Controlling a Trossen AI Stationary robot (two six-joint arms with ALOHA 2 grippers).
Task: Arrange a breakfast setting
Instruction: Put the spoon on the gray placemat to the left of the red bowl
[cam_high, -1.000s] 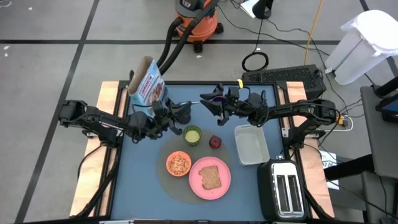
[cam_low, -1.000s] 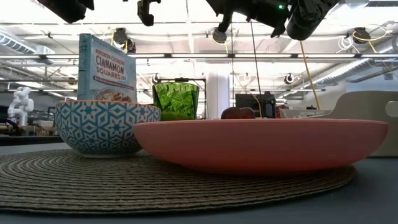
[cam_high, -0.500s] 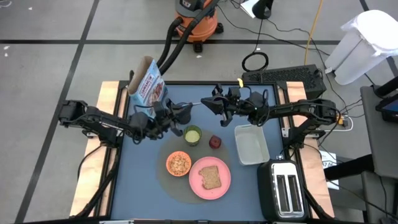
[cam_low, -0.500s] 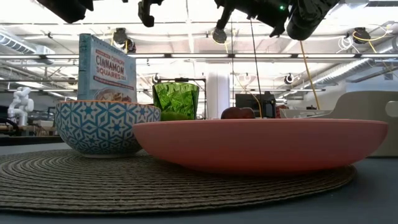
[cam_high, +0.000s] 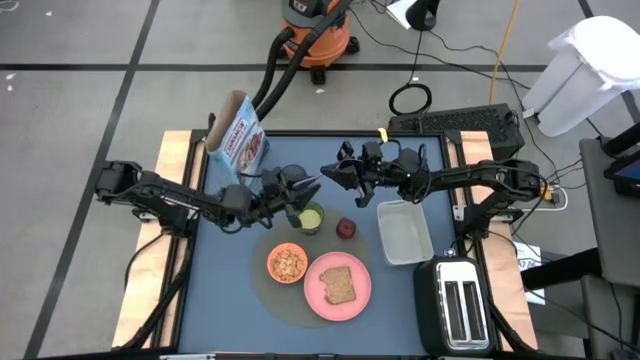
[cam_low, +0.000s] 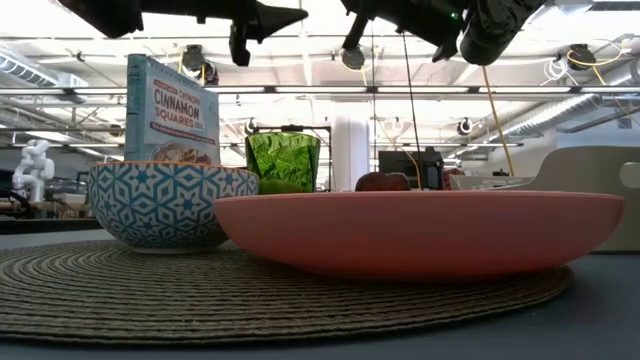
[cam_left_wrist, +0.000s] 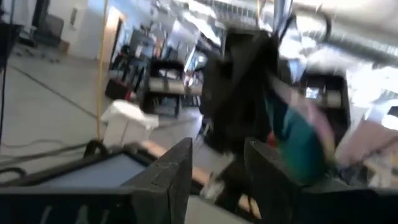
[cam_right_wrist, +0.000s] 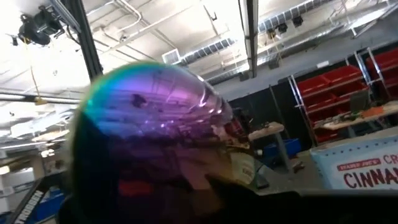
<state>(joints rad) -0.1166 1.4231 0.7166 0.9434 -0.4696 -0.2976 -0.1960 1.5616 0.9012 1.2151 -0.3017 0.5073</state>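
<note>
Spoon (cam_right_wrist: 149, 118) clamped in right gripper (cam_high: 340, 172), handle end toward the left arm; left gripper (cam_high: 305, 190) parted, just beside it; mat (cam_high: 262, 285) lies below both.

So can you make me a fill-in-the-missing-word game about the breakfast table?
1. The toast slice lies on the pink ____.
2. The green cup stands on the table between the cereal box and the dark red ____.
3. The small orange bowl and the pink plate both sit on the round grey ____.
4. The right gripper is shut on the purple ____.

Missing words: plate, fruit, mat, spoon
</note>
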